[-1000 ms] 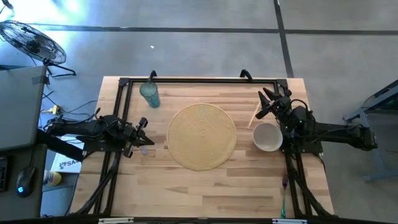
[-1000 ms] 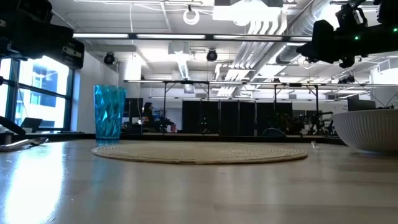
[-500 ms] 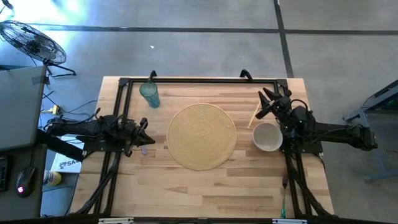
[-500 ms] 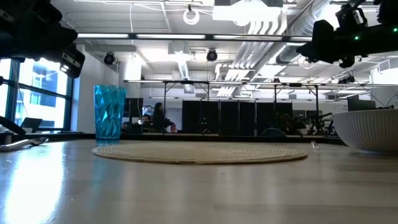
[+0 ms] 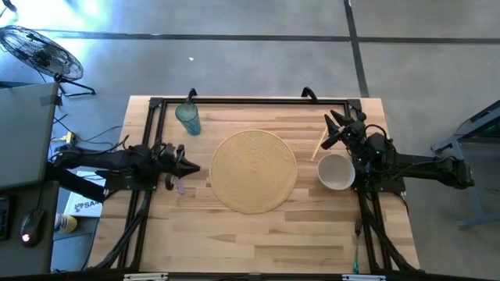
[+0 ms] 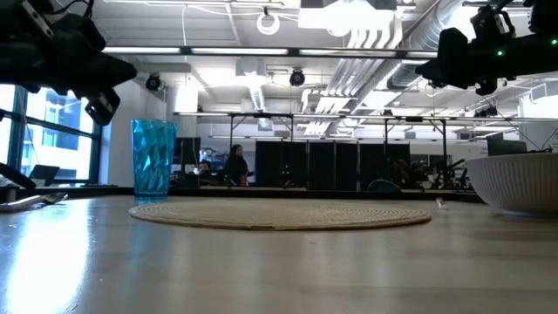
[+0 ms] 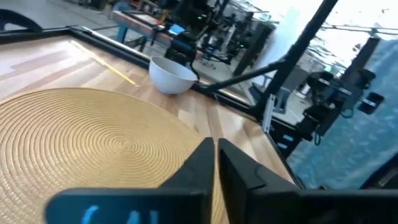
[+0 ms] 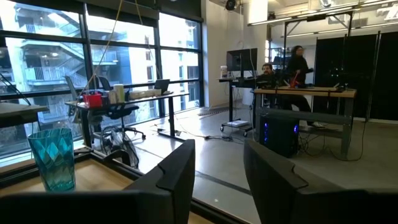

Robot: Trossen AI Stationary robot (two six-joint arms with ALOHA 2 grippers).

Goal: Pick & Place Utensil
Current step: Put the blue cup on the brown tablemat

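Note:
A small pale utensil lies flat on the wood beside the left arm; the low view shows it at the left edge. My left gripper hovers well above and beyond it, shut and empty, pointing at the round woven placemat; its own wrist view shows the fingers closed together. My right gripper waits open near the far right corner, above a thin wooden stick and the white bowl.
A blue faceted cup stands near the far left corner. A black frame runs round the table edges. A green-handled utensil lies along the right rail near the front. Bare wood lies in front of the placemat.
My left gripper has swung toward the table's right, toward the placemat, and turned so that its fingers point at the mat. The pale utensil has stayed on the table.

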